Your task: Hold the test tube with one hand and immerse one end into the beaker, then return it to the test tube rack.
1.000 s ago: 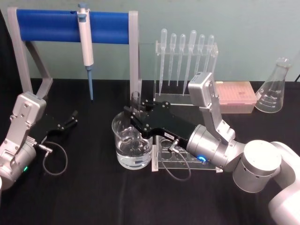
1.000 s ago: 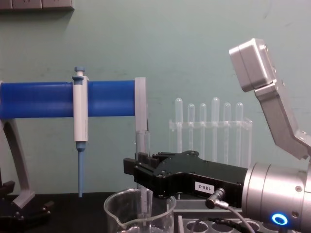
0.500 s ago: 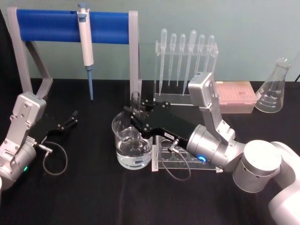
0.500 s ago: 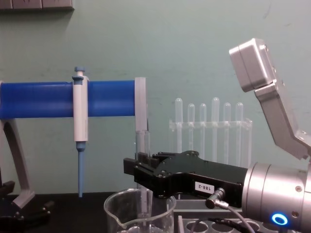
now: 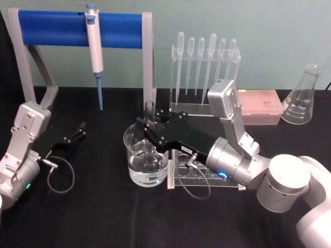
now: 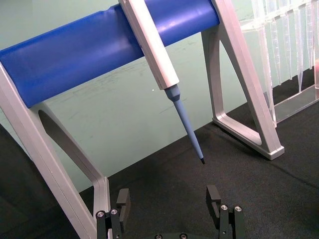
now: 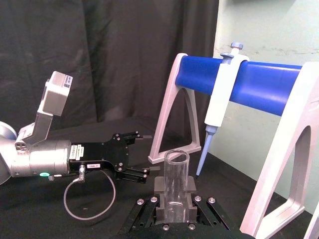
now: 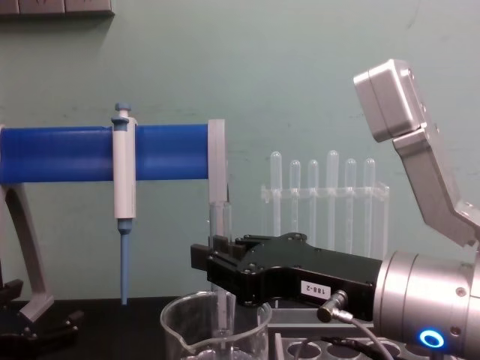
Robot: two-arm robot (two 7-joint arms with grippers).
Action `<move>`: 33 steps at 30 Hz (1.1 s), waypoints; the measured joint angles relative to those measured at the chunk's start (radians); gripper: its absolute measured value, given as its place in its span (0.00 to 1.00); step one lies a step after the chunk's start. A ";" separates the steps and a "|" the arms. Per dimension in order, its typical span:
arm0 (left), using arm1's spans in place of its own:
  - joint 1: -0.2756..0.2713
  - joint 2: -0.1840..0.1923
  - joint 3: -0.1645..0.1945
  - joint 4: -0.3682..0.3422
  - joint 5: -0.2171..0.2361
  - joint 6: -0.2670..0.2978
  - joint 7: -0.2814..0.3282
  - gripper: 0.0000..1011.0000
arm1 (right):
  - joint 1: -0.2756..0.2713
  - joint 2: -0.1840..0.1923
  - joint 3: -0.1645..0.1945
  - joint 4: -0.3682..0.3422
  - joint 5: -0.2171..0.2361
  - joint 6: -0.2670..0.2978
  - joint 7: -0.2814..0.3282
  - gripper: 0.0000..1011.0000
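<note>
Clear glass test tube (image 5: 149, 108), centre frame, upright, lower end inside the beaker (image 5: 128, 141). Right gripper (image 5: 148, 127) jaws closed on its upper part. Light, slick, brittle by my guess: grip gently below the rim. Left gripper (image 5: 78, 131) idle at left, jaws apart.

Test tube (image 5: 149, 110) upright in beaker (image 5: 138, 175), mid-table; test tube rack (image 5: 176, 171) just R of beaker. Behind-L: stand (image 5: 51, 25) w/ pipettor (image 5: 94, 46) hanging. Behind-R: pipette rack (image 5: 191, 109), then tip box (image 5: 258, 107), flask (image 5: 302, 98) far R.
</note>
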 joint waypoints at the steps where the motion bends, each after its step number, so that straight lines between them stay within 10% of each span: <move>1: 0.000 0.000 0.000 0.000 0.000 0.000 0.000 0.99 | 0.000 0.000 0.000 0.000 0.000 0.000 0.000 0.23; 33: 0.000 0.000 0.000 0.000 0.000 0.000 0.000 0.99 | 0.000 0.000 0.000 0.000 0.000 0.000 0.000 0.23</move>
